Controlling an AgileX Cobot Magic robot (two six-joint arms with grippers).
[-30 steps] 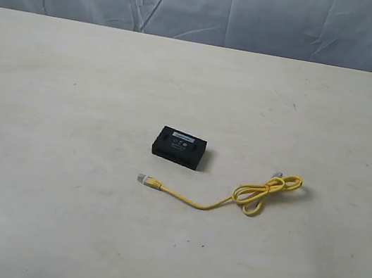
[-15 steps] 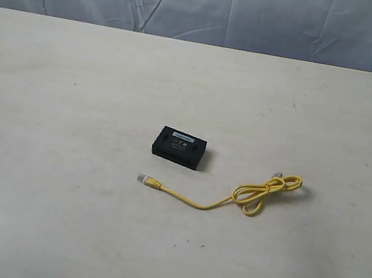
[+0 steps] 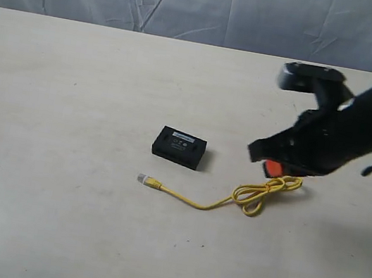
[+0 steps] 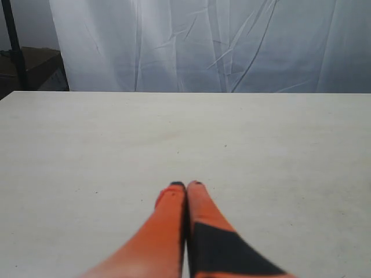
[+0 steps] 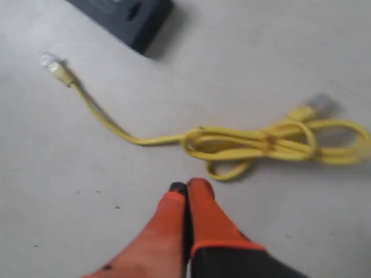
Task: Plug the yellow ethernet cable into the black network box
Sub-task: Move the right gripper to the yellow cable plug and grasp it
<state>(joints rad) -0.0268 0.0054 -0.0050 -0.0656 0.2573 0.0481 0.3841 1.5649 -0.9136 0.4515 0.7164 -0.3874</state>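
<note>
The black network box (image 3: pixel 179 147) lies flat near the table's middle; a corner of the black network box (image 5: pixel 124 15) shows in the right wrist view. The yellow ethernet cable (image 3: pixel 248 196) lies in front of it, one clear plug (image 3: pixel 142 178) at the left end and a bunched loop (image 5: pixel 272 143) on the right. My right gripper (image 3: pixel 273 168) hovers just beside that loop, above the table, orange fingers pressed together and holding nothing; the right gripper (image 5: pixel 186 187) points at the loop. My left gripper (image 4: pixel 186 185) is shut and empty over bare table, out of the exterior view.
The pale table (image 3: pixel 51 216) stretches wide on every side of the box and cable. A wrinkled white curtain (image 3: pixel 208 4) hangs behind the far edge. A dark stand (image 4: pixel 14 46) shows at the edge of the left wrist view.
The right arm has swung in from the right edge of the exterior view to beside the cable's loop. Box and cable have not moved.
</note>
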